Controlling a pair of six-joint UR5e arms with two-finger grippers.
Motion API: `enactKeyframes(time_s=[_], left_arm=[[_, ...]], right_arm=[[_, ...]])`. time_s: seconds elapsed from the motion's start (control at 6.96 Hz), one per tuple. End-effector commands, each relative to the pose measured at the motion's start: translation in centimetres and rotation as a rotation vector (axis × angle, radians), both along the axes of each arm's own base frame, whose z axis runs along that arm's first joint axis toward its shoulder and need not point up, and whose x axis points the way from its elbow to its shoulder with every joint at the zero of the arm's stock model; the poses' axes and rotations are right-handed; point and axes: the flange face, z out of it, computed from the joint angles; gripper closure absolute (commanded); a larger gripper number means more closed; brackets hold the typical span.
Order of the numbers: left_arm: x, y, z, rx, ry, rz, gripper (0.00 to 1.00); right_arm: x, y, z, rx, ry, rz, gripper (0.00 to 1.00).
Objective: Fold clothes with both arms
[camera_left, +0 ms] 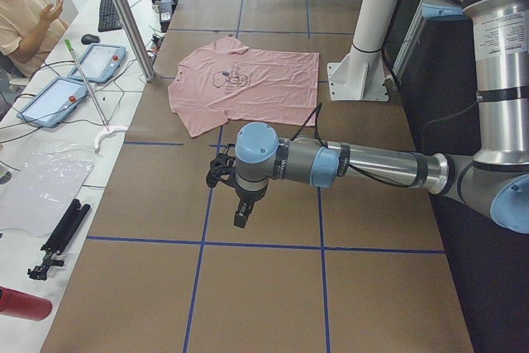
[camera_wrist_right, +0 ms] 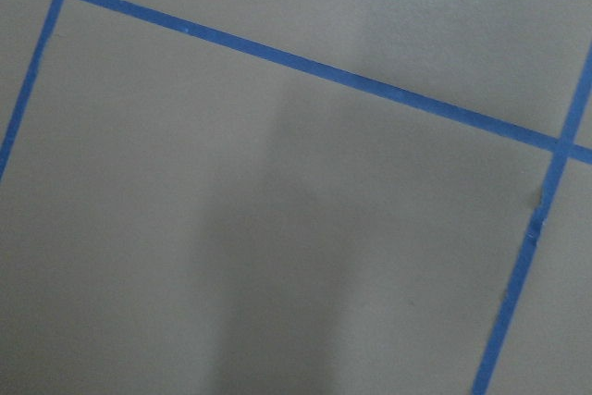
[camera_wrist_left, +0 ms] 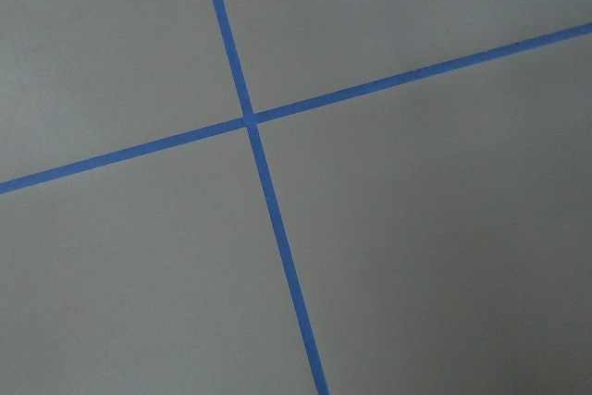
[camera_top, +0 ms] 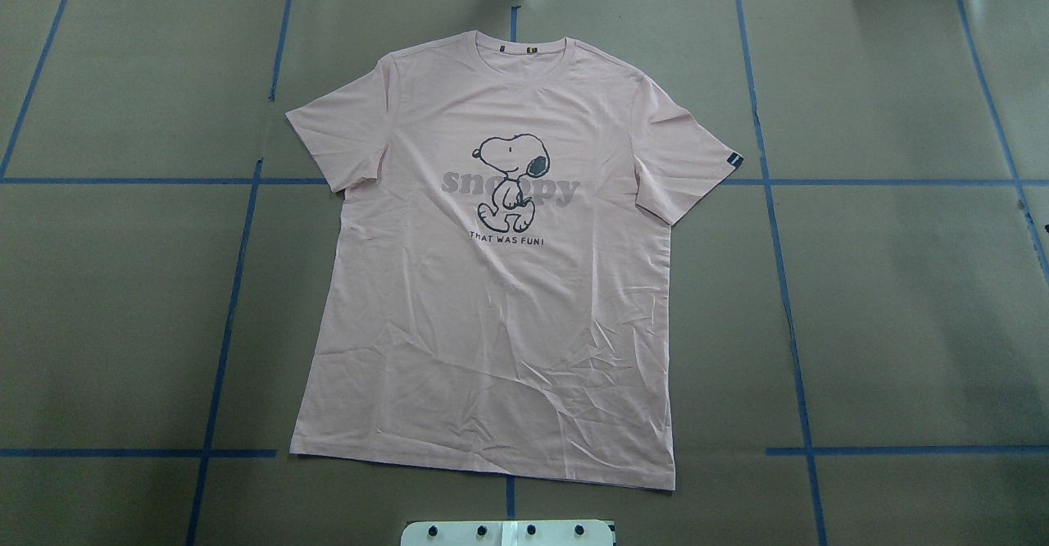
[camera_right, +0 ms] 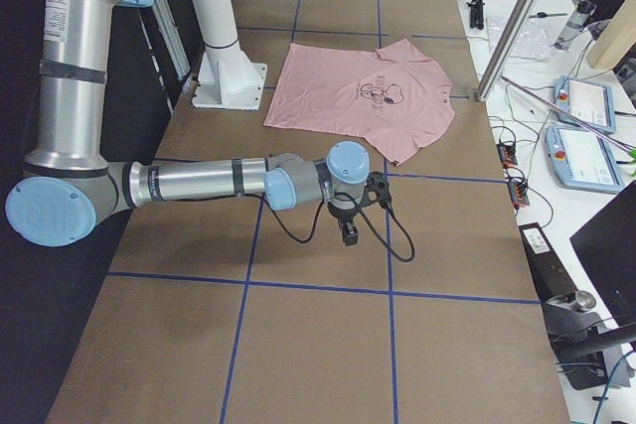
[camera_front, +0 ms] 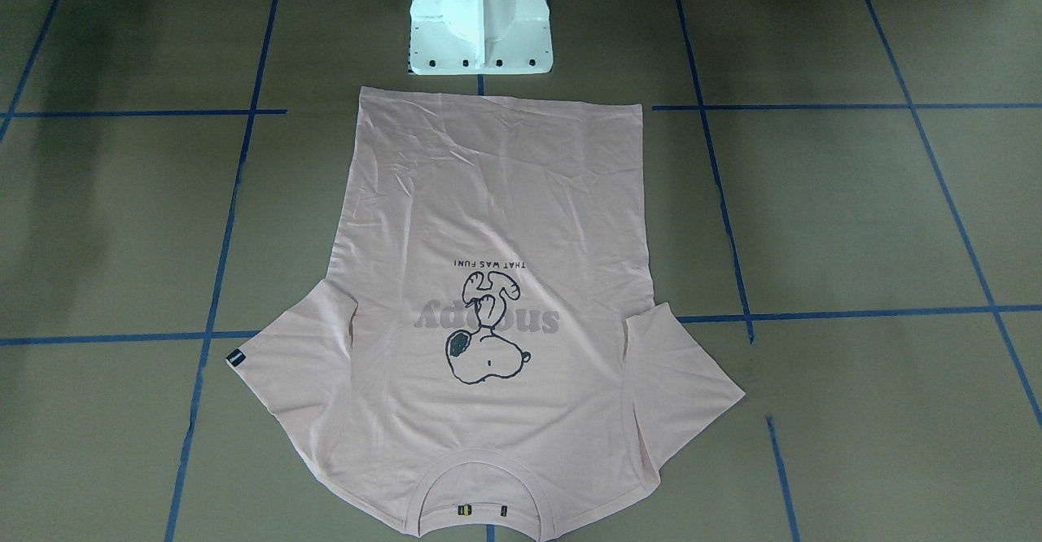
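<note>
Brown paper covers the table, marked into a grid by blue tape lines. Only the two side views catch the arms. In the view from the table's left end, the left gripper hangs pointing down over bare paper, well apart from the cloth. At that angle I cannot tell whether its fingers are apart or together. Its own wrist camera shows just a tape crossing and no fingers. Behind it the left arm stretches level across the table from the robot's side.

The view from the other end mirrors this. The right gripper points down over bare paper, its finger state unreadable, and the right arm reaches out level. The right wrist camera shows only paper, tape and a soft shadow.

The T-shirt lies flat and spread, print up, in the middle of the table between the two grippers. Its hem is near the white pedestal and its collar is on the far side from the robot. The overhead view reads the dog print upright and shows a small dark label on one sleeve. The front-facing view shows the print upside down, with the collar at its bottom edge.

An operator sits by teach pendants on a side bench
</note>
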Motion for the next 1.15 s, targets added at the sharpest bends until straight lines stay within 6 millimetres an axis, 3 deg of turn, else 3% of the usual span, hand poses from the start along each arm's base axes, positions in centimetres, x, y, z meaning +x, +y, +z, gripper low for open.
enactKeyframes(time_s=[0.0, 0.29, 0.43, 0.57, 0.72, 1.01], left_arm=[[0.2, -0.5, -1.2, 0.025, 0.029, 0.007, 0.00], [1.8, -0.8, -2.5, 0.057, 0.022, 0.043, 0.00], [1.7, -0.7, -2.7, 0.059, 0.010, 0.037, 0.00], [1.7, -0.8, -3.3, 0.072, 0.012, 0.039, 0.00], [1.8, -0.8, -3.5, 0.085, 0.022, 0.043, 0.00], [1.9, -0.8, -4.4, 0.147, 0.041, 0.049, 0.00]], right_arm=[[-10.3, -5.1, -9.7, -0.058, -0.054, 0.055, 0.00], [-25.2, -7.8, -18.4, -0.111, 0.017, 0.260, 0.01], [-28.9, -10.0, -20.1, -0.183, 0.024, 0.364, 0.02], [-30.8, -12.4, -18.1, -0.238, 0.030, 0.420, 0.10], [-31.7, -14.4, -13.9, -0.265, 0.008, 0.527, 0.17], [-32.9, -15.5, -11.2, -0.331, 0.011, 0.590, 0.20]])
